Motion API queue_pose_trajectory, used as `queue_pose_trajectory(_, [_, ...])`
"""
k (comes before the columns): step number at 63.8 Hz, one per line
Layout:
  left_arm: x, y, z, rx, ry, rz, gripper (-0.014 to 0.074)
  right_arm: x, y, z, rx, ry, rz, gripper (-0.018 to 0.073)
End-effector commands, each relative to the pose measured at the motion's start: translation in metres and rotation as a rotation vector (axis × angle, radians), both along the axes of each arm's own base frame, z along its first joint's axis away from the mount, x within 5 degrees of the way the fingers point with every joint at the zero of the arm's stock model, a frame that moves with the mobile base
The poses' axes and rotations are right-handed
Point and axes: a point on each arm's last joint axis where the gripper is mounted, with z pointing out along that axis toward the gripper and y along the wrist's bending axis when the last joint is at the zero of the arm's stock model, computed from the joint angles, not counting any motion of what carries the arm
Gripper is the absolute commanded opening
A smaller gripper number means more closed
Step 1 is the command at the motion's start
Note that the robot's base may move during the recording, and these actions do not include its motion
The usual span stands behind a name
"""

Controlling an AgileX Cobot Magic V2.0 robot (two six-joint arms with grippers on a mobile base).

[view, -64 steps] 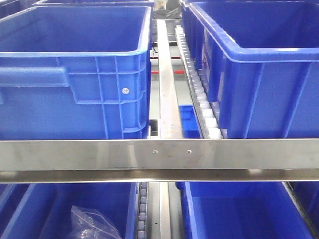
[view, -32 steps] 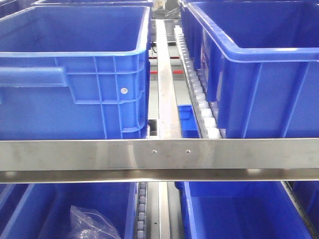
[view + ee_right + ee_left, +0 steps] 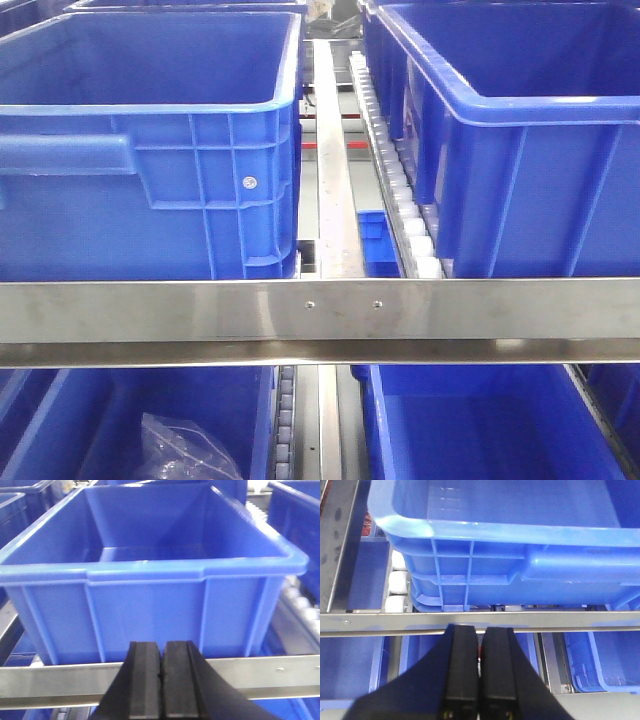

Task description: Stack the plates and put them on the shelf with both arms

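Observation:
The plates are out of view in every frame. My left gripper (image 3: 480, 630) is shut with nothing between its black fingers. It hovers just in front of the shelf's steel front rail (image 3: 555, 620), below a blue bin (image 3: 520, 545). My right gripper (image 3: 161, 647) is also shut and empty. It faces the steel rail (image 3: 60, 682) in front of another blue bin (image 3: 150, 595). Neither gripper shows in the front view.
The front view shows a roller rack with a steel crossbar (image 3: 320, 310). Large blue bins stand at upper left (image 3: 150, 180) and upper right (image 3: 520, 150), with more bins below. A clear plastic bag (image 3: 185, 450) lies in the lower left bin. White rollers (image 3: 405, 200) run between the bins.
The front view's scene slid a few pixels to the left early on; in the last half second nothing has moved.

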Motion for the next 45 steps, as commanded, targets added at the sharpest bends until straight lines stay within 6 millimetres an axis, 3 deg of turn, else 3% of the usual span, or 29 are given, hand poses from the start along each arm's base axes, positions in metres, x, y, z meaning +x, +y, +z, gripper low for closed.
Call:
queue_pose_trajectory(1, [0.0049,0.0002,0.0146,-0.024,-0.097,0.014,0.0086,-0.0021,0.0041,0.0111,0.0,-0.131,0.045,0.0028])
queue_pose_trajectory(45, [0.0051,0.0002,0.0148,-0.025,-0.1,0.014,0.0087,-0.0021,0.0032,0.0112,-0.008,-0.133,0.035,0.0028])
